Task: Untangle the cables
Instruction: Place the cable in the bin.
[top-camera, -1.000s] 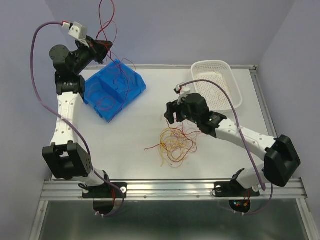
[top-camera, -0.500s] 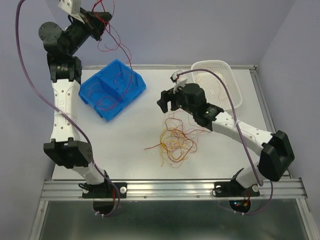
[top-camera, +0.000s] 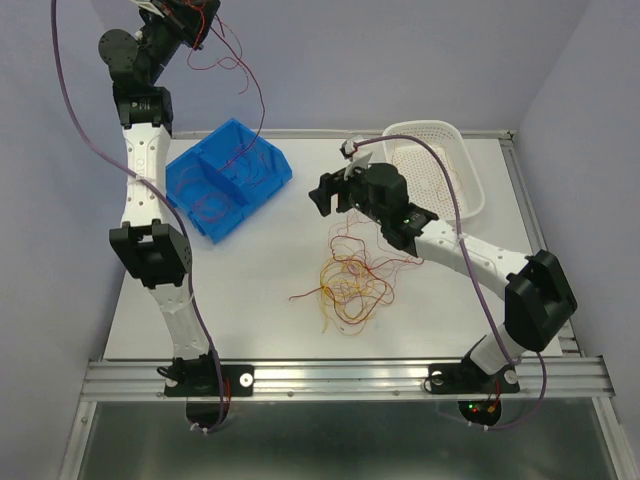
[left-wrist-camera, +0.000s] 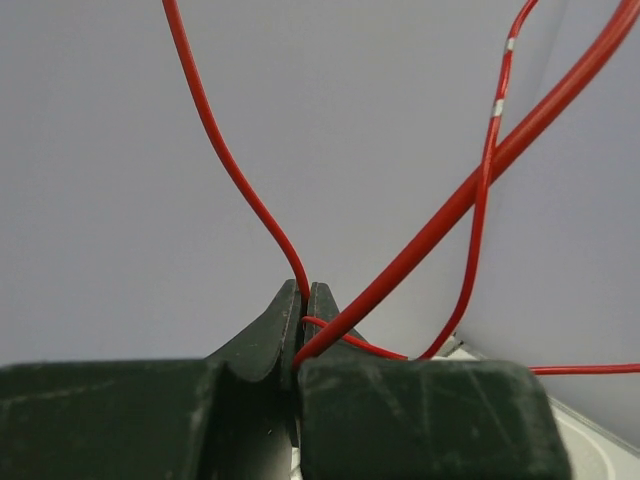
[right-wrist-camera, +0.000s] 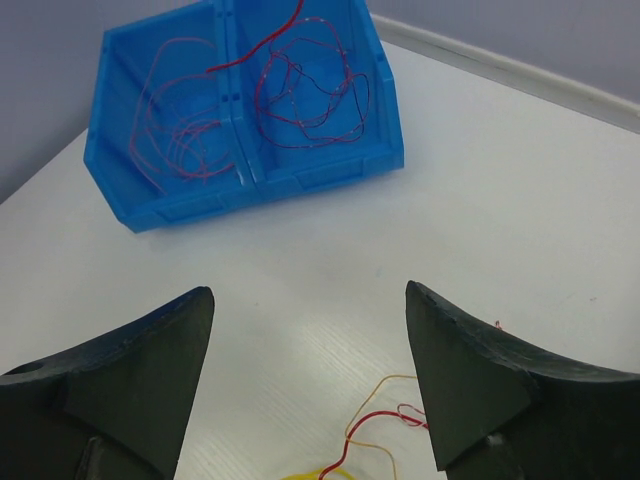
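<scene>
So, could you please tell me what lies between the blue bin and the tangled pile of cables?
Only bare white table, as the top view shows, between blue bin and cable pile.

Blue bin (top-camera: 228, 178) looked smooth glossy plastic, basket (top-camera: 440, 165) was white perforated plastic, desk (top-camera: 270, 270) matt white, cables (left-wrist-camera: 456, 201) thin and glossy, rail (top-camera: 340, 378) ribbed bare metal.

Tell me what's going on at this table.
The left pincer is raised high, shut on a red cable that trails down into the blue bin. The right pincer hangs open, holding nothing, by the far edge of the tangle of red and yellow cables on the table.
</scene>
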